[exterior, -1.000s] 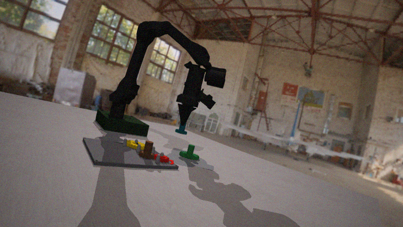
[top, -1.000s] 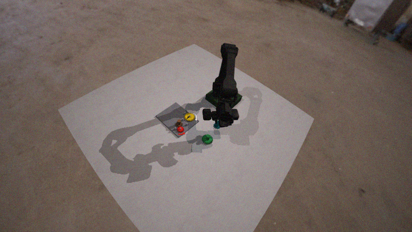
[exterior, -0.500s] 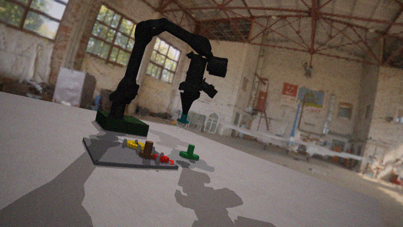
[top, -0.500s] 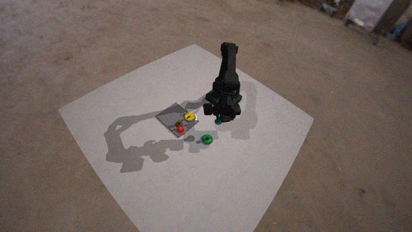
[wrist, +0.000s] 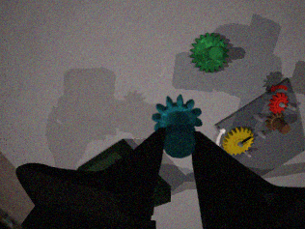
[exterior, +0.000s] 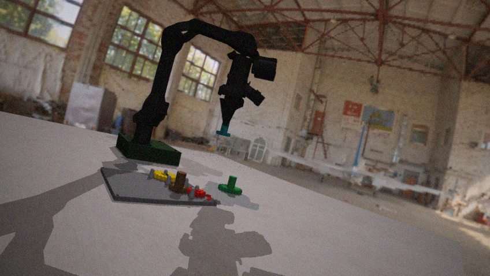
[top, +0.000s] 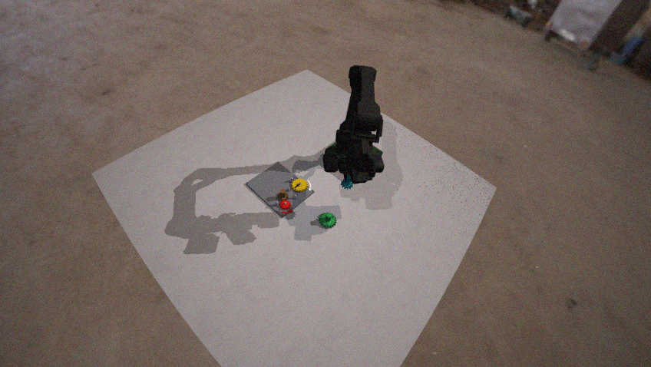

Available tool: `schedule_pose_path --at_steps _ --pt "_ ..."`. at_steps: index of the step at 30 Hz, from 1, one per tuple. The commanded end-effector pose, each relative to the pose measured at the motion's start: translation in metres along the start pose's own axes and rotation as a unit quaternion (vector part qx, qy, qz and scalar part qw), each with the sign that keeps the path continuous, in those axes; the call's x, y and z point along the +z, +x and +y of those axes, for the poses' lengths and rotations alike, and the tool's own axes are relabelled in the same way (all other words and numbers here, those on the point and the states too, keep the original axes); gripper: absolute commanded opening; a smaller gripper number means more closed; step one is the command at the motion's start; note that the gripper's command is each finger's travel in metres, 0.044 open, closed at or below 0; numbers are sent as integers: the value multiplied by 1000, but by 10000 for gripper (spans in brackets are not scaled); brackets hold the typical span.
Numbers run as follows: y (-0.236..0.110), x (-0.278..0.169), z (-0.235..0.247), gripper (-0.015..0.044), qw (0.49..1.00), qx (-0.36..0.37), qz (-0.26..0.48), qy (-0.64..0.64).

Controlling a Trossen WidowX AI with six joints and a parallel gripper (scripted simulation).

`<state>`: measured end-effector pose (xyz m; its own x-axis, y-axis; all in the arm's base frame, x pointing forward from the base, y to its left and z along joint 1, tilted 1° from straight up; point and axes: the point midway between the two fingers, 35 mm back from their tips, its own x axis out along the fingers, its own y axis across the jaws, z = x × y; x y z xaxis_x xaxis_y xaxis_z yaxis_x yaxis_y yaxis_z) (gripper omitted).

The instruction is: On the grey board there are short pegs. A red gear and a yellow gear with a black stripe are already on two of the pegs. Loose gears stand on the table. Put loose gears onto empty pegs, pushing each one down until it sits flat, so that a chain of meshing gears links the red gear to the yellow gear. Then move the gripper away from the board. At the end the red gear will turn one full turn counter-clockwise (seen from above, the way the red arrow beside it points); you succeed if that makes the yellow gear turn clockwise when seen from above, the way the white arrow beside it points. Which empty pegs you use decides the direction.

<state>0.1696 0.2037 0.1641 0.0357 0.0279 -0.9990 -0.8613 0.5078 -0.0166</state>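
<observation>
My gripper (exterior: 224, 123) (wrist: 179, 134) is shut on the handle of the teal gear (top: 347, 183) (exterior: 223, 132) (wrist: 177, 112) and holds it high above the table. A green gear (top: 327, 220) (exterior: 230, 188) (wrist: 209, 52) stands handle up on the table beside the grey board (top: 264, 180) (exterior: 137, 188) (wrist: 291, 149). On the board are the red gear (top: 285, 205) (exterior: 196, 193) (wrist: 278, 103), the yellow gear (top: 299, 185) (exterior: 163, 176) (wrist: 237, 141) and a brown gear (top: 282, 194) (exterior: 178, 187) (wrist: 275, 122) beside the red one. Whether the brown gear sits flat or meshes is too small to tell.
Several grey pegs stand around the gears on the board. The arm's dark green base (exterior: 147, 150) (wrist: 108, 160) is behind the board in the exterior view. The white arrow (top: 309, 185) (wrist: 220, 137) lies beside the yellow gear. Shadows of the arm cross the table and board.
</observation>
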Motion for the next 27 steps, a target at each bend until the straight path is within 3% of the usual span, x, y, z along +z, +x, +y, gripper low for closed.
schedule_pose_path --at_steps 1,27 --pt "-5 -2 0 0 1000 -1 1 2" --pt "15 -2 -49 0 1000 -4 0 9"
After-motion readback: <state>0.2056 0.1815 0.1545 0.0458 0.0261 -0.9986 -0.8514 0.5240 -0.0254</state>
